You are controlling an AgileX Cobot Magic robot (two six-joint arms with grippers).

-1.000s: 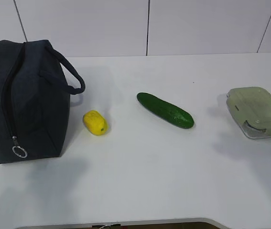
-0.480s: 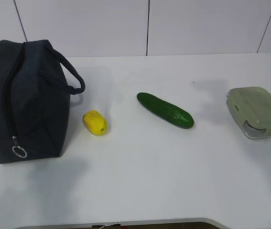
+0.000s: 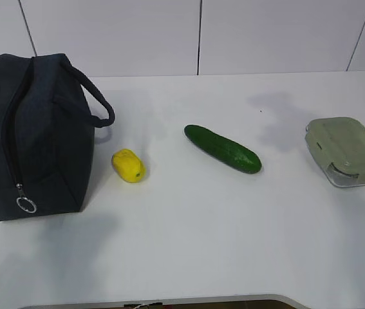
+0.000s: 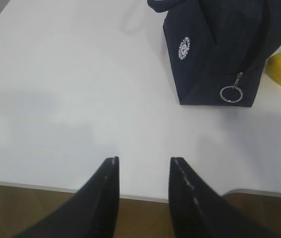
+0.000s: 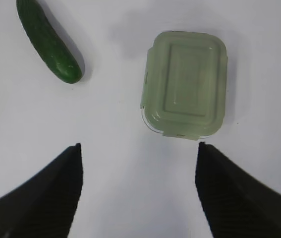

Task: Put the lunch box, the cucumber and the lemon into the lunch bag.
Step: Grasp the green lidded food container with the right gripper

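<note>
Four items: boxy fabric lunch bag [image 3: 34, 135], glossy cucumber [image 3: 222, 149], oval lemon [image 3: 128, 165], seemingly glass lunch box [image 5: 185, 90].

The lunch bag [image 3: 34, 135] stands upright at the left end of the white table [image 3: 195, 244], zipper [image 3: 9, 129] closed, a silver ring pull [image 3: 26, 205] hanging at its lower front. One loop handle [image 3: 95, 100] arches out of the bag's right side. The lemon [image 3: 128, 165] lies just right of the bag, not touching it. The cucumber [image 3: 222, 149] lies further right of the bag, set diagonally. The lunch box [image 3: 346, 150], lid on, sits farthest from the bag, near the table's right edge. No arm or gripper is in view.
</note>
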